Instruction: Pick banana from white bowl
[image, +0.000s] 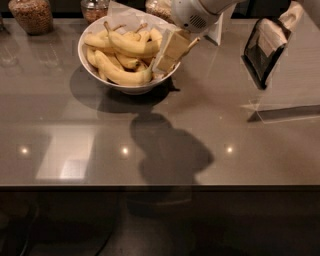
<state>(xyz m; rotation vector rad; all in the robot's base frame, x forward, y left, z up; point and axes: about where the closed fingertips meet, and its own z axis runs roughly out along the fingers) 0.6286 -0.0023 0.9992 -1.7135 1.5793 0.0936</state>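
Observation:
The white bowl (131, 88) stands at the back left of the grey counter and holds several yellow bananas. The banana (131, 46), long and slender with a thin stem pointing up-left, lies across the top of the pile. A thicker banana (117, 75) with a dark tip lies below it. My gripper (162, 66), with cream fingers on a white wrist, hangs tilted over the bowl's right rim, its tips over the right part of the pile. It looks open and holds nothing.
Glass jars (32, 15) (94, 7) stand along the back edge behind the bowl. A black holder with white paper (265, 47) stands at the right, with a clear flat stand (280, 109) in front of it. The counter's front edge (160, 186) runs across below.

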